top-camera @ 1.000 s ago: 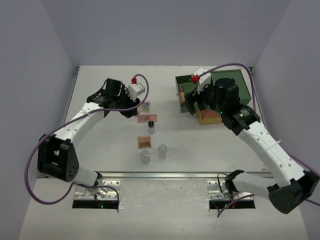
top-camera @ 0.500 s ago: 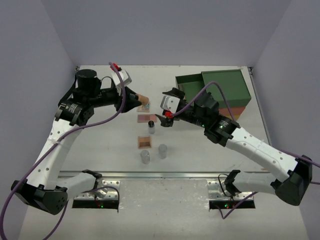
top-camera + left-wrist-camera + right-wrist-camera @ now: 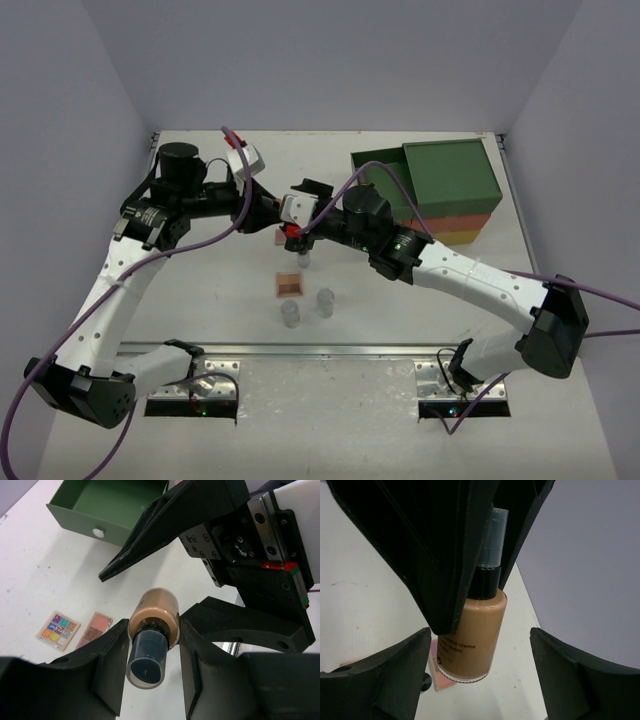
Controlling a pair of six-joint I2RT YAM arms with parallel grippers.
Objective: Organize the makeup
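My left gripper is shut on a brown cylindrical bottle and holds it in the air by the body, clear cap toward the wrist camera. My right gripper is open. Its fingers stand on either side of the bottle's base without touching it. From above, both grippers meet at centre table and hide the bottle. A multicoloured palette and a pink palette lie below. A brown palette, a black-capped bottle and two clear jars stand nearer me.
The big green-topped box with orange and yellow drawers sits at the back right. Its green drawer is pulled out toward the left and looks empty. Grey walls enclose the table on three sides.
My left arm lifted the brown bottle off the table. My right gripper left the green box, swung left across the table and now straddles the bottle's base.
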